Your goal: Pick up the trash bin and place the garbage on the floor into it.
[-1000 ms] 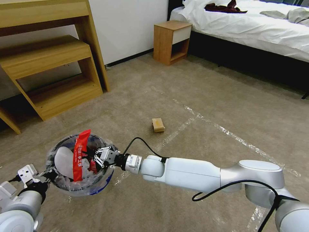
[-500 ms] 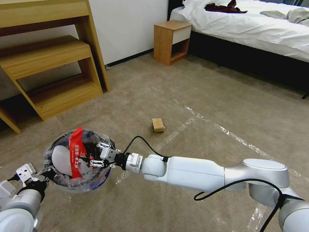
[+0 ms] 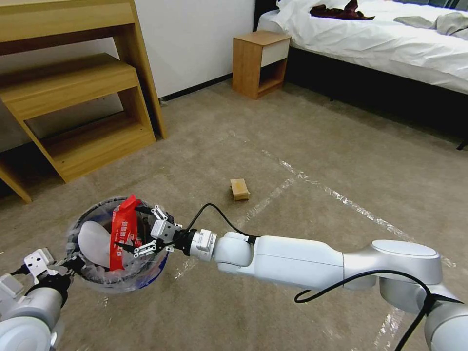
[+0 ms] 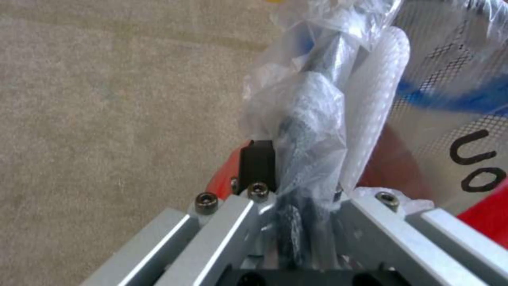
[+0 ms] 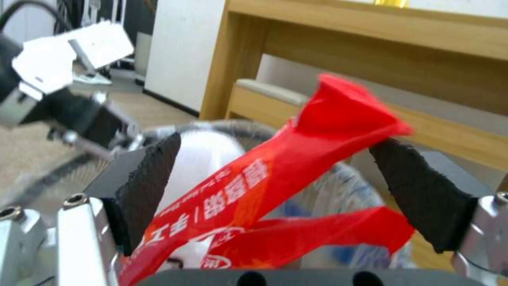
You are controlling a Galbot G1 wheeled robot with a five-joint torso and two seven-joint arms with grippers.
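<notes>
Head view: the trash bin [image 3: 117,246] is held off the floor [image 3: 312,146] at the robot's left front, lined with a crinkled clear bag. The left gripper [image 4: 296,190] is clamped on the bin's rim and the bag. The right gripper [image 3: 138,229] hangs over the bin's opening, its fingers spread apart; a red wrapper [image 3: 123,233] stands in the bin between the pads, leaning toward the far rim. From the right wrist view, the wrapper [image 5: 275,186] crosses the gap between the black pads [image 5: 148,186]; I cannot tell whether it touches them. A small tan box [image 3: 239,188] lies on the carpet beside a tape strip [image 3: 341,197], well apart from the bin.
</notes>
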